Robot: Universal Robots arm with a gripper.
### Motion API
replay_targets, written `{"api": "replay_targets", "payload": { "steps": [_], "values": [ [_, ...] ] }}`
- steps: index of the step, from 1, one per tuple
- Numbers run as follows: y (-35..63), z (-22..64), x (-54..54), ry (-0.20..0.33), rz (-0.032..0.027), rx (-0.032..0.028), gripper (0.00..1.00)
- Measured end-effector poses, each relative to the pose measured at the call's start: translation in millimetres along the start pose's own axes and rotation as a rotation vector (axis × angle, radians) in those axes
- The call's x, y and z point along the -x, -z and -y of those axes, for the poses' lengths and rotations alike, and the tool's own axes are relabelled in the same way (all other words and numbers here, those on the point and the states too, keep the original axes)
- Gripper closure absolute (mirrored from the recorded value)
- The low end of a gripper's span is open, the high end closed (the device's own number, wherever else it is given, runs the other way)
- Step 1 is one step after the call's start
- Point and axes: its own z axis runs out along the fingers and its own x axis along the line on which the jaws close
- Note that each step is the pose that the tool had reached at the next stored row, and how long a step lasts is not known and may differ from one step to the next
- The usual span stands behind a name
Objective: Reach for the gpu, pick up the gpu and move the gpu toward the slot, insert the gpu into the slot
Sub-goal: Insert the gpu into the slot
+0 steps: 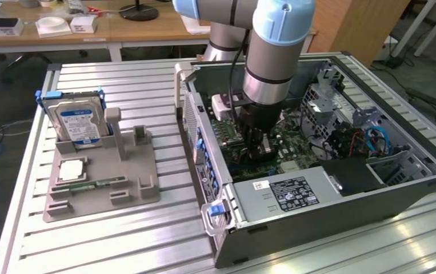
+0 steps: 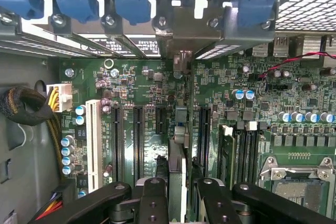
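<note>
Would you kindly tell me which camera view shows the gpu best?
The wrist view: the gpu stands edge-on between the jaws of the gripper, over the motherboard's slot. In the exterior view the gripper and arm cover it inside the computer case.

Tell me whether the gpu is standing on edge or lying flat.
On edge. In the wrist view the gpu shows as a thin strip between the pincer fingers, upright over the motherboard, parallel to the long slots.
</note>
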Motion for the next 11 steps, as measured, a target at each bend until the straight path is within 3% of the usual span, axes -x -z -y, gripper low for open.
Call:
{"api": "replay_targets", "payload": {
  "steps": [11],
  "values": [
    [-0.1,0.0,0.0,0.000,0.0001,-0.0001,0.74]
  ]
}}
